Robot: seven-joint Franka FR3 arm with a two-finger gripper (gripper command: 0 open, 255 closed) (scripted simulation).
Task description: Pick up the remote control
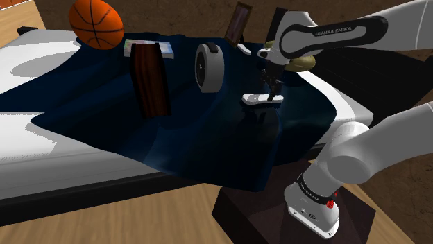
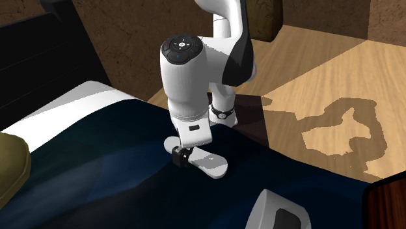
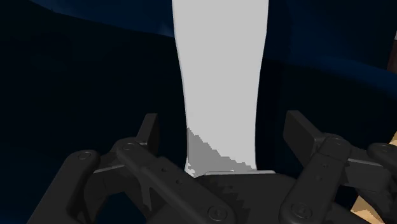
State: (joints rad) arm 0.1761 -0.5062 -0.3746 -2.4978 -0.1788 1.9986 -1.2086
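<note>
Remote control [image 1: 262,99], pale grey, lay flat on the bed [image 1: 41,62] atop its dark blue blanket [image 1: 208,138] while the wide-spread claw [image 3: 224,122] straddled it without touching; closing squarely across its narrow width seemed wisest.

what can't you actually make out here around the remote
Wrist view: near end of the remote control hidden by the body of the end effector.
Shoulder view: contact between the two too small to tell.
Second exterior view: white and black object cut off by the bottom edge.
</note>
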